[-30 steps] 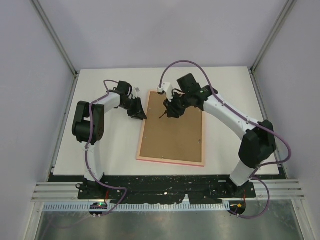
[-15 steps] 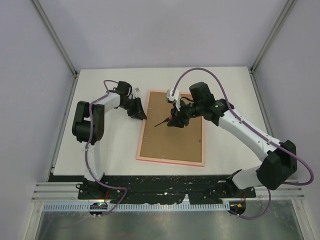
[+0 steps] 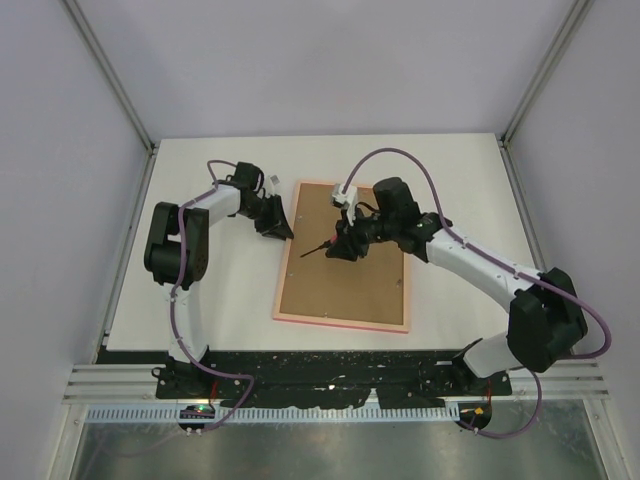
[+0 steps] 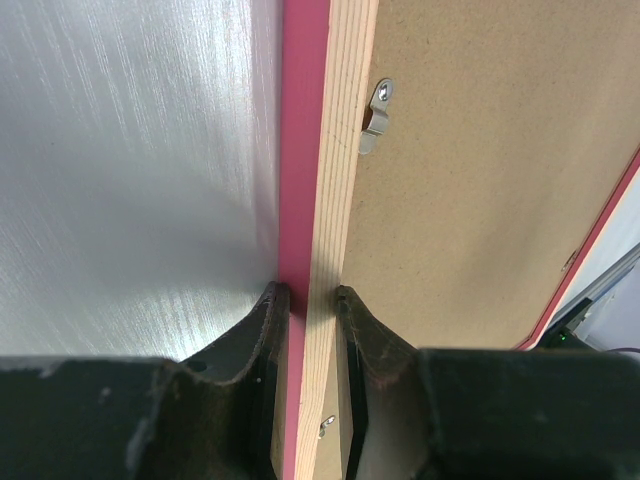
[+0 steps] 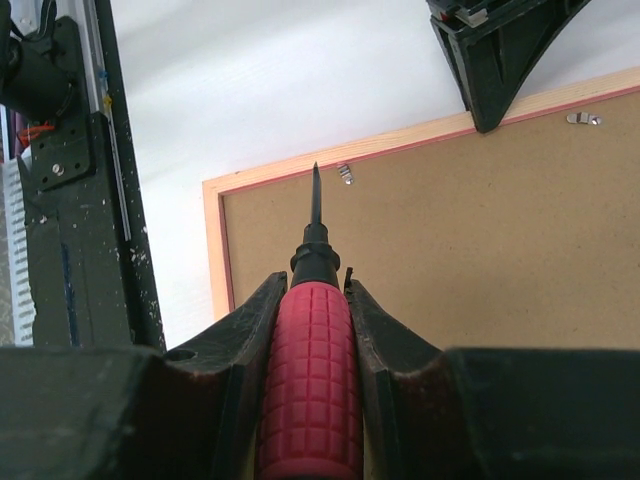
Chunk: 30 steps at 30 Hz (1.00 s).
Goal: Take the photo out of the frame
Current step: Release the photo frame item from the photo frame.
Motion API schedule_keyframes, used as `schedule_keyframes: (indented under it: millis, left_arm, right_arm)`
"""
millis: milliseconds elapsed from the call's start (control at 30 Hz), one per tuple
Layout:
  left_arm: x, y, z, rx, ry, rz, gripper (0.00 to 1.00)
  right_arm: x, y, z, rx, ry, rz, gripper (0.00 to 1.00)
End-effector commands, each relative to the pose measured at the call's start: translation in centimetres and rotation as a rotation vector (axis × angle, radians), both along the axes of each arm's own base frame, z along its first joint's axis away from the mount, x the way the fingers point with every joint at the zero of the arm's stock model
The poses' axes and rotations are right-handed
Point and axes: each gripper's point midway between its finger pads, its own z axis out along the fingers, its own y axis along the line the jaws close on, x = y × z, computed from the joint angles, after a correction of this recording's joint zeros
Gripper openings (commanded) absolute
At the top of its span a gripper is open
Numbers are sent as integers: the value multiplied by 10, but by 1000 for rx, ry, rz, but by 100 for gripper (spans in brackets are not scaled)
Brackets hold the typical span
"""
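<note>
Presently my left gripper (image 4: 310,296) clamps the frame's (image 4: 304,120) left rail; my right gripper (image 5: 311,285) grips a red-handled screwdriver (image 5: 309,375), tip over the backing board (image 5: 480,250).

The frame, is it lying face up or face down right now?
Face down: the frame shows its brown backing board and a metal clip upward.

The frame (image 4: 303,150) is bare, grainy wood with a smooth pink-painted edge; the board (image 4: 470,180) is matt brown fibreboard, its clip (image 4: 376,112) shiny metal. The screwdriver (image 5: 305,370) has a red, grid-textured grip and dull dark shaft.
</note>
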Motion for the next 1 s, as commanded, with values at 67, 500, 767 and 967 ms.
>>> schedule_keyframes:
  millis: [67, 500, 767, 967]
  left_arm:
    - [4, 5, -6, 18, 12, 26, 21]
    - [4, 4, -6, -1, 25, 26, 20]
    - [4, 3, -7, -6, 30, 26, 20]
    - [4, 4, -6, -6, 25, 27, 20]
  right_arm:
    - [27, 18, 6, 83, -5, -109, 8]
    - [42, 24, -21, 87, 25, -205, 8]
    - [33, 34, -30, 81, 36, -167, 8]
    - [34, 42, -36, 32, 29, -184, 8]
